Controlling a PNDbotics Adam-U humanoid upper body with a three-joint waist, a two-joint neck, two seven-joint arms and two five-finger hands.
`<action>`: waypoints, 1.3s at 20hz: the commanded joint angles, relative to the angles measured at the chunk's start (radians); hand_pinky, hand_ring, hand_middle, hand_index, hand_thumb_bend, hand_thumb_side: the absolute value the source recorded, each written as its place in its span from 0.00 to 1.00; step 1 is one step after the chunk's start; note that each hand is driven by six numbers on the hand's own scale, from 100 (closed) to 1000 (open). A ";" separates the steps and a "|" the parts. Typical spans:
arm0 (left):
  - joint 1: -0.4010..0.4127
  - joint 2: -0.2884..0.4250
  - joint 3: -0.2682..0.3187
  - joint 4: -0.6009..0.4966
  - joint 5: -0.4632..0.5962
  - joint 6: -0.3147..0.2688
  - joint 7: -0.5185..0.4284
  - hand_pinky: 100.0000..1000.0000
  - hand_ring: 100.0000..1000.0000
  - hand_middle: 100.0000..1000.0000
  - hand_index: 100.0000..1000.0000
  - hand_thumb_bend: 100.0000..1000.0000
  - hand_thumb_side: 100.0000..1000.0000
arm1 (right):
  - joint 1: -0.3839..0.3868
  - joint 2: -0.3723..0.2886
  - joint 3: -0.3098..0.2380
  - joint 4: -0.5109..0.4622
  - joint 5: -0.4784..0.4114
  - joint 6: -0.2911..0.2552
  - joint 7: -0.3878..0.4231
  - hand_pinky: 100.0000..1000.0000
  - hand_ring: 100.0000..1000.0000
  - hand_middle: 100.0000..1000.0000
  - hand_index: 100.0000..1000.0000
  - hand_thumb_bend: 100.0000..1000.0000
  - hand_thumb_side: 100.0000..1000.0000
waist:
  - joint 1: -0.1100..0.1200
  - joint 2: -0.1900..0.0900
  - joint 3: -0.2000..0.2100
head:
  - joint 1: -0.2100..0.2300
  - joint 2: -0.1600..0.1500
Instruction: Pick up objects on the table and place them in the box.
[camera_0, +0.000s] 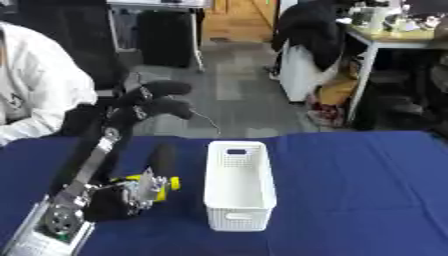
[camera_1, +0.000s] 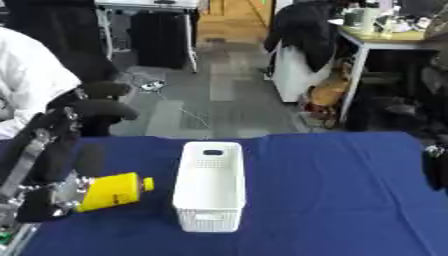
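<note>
A: Task status?
B: Left hand (camera_1: 44, 202) is open and empty; a yellow object (camera_1: 109, 192) lies just beside the white box (camera_1: 208, 187).
A: Box contents?
B: Appears empty. Right hand (camera_1: 434, 167) well to the box's right; finger state indeterminable.

yellow bottle (camera_1: 112, 192) lies sideways beside empty white box (camera_1: 209, 186).

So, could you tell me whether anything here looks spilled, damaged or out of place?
Nothing stands out. The white box stands upright on the blue table, and I see nothing inside it. The left hand is open and empty, and a yellow object lies beside the box. A sliver of the right hand shows at the right edge.
</note>
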 joint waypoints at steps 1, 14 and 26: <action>-0.006 0.031 0.025 -0.016 -0.030 0.008 -0.018 0.71 0.64 0.86 0.86 0.00 0.70 | -0.006 -0.013 -0.019 -0.016 0.028 0.025 0.018 0.00 0.00 0.08 0.00 0.00 0.78 | 0.002 -0.008 -0.006 | -0.001 -0.005; -0.098 0.237 0.008 0.139 -0.146 -0.042 -0.245 0.85 0.72 0.81 0.88 0.25 0.60 | 0.007 -0.017 -0.009 -0.016 0.068 0.052 0.201 0.00 0.00 0.11 0.00 0.00 0.81 | 0.011 -0.015 -0.008 | 0.024 0.014; -0.237 0.358 -0.072 0.344 -0.465 -0.091 -0.263 0.61 0.41 0.60 0.86 0.35 0.78 | 0.008 -0.025 -0.001 -0.016 0.049 0.065 0.237 0.01 0.00 0.12 0.02 0.00 0.80 | 0.025 -0.027 -0.010 | -0.026 -0.054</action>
